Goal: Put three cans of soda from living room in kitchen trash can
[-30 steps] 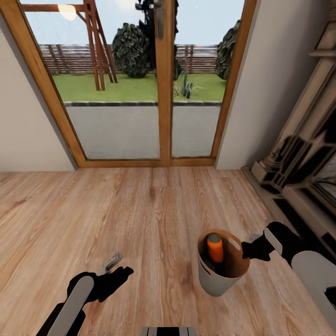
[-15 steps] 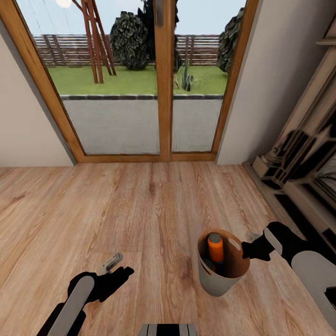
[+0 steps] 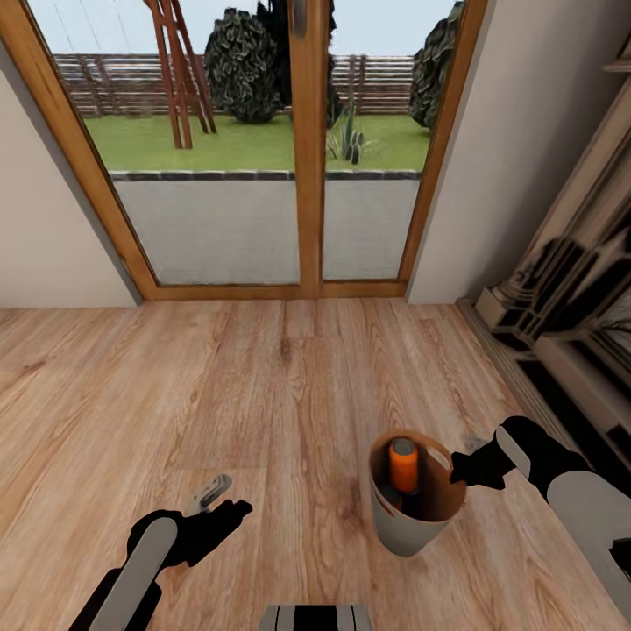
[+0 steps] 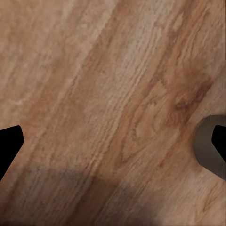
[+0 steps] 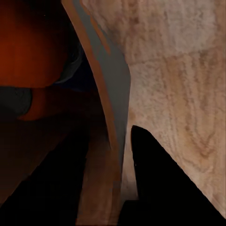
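Inside the tash can (image 3: 412,526), cans (image 3: 404,465) overlap indistinctly.

Right up close, the grey tapered bin's thin rim wall (image 5: 110,94) cuts through the shot. The black right gripper (image 5: 117,179) straddles that wall: one dark finger (image 5: 52,183) inside the bin, the other (image 5: 165,183) outside, open around it. Inside the bin, a round orange soda can (image 5: 28,47) glows in shadow. Beyond the wall, warm wood plank floor (image 5: 183,70).

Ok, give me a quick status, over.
Right gripper open around trash can rim, orange soda can inside. Left gripper open, empty. Glass doors ahead, fireplace to the right.
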`<state>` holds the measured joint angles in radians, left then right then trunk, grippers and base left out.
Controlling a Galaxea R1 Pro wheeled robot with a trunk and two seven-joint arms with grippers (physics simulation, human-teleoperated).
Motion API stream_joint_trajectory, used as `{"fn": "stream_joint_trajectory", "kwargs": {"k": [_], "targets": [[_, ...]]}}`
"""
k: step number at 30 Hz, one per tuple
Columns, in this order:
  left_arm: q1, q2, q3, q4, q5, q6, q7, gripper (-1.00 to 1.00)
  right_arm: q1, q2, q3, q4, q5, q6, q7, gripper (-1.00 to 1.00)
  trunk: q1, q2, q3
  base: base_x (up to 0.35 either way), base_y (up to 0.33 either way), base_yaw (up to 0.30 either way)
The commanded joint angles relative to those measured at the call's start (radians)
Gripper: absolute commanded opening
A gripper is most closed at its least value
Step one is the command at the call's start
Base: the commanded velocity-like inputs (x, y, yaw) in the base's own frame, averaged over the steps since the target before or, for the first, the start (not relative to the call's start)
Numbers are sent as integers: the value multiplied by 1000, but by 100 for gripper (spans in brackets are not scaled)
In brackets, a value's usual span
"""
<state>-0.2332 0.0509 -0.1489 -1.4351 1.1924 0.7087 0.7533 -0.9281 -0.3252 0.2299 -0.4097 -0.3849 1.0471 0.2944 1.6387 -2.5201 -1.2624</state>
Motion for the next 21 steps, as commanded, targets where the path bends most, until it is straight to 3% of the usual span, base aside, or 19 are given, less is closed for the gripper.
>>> {"fn": "stream_joint_trajectory", "kwargs": {"k": [1, 12, 16, 21], "targets": [[0, 0, 0, -1, 0, 1, 0, 100, 0, 0, 1, -1, -1, 0, 0, 100, 0, 0, 0, 0, 0, 0], [3, 2, -3, 14, -5, -5, 5, 100, 4, 0, -1, -10, 0, 0, 1, 100, 0, 0, 0, 0, 0, 0], [28, 1, -28, 25, -10, -11, 5, 100, 18, -12, -2, -131, -6, 0, 6, 100, 0, 0, 0, -87, 0, 0], [33, 3, -34, 26, -11, -12, 5, 100, 37, -16, -3, -182, -7, 0, 8, 100, 0, 0, 0, -270, 0, 0]]}}
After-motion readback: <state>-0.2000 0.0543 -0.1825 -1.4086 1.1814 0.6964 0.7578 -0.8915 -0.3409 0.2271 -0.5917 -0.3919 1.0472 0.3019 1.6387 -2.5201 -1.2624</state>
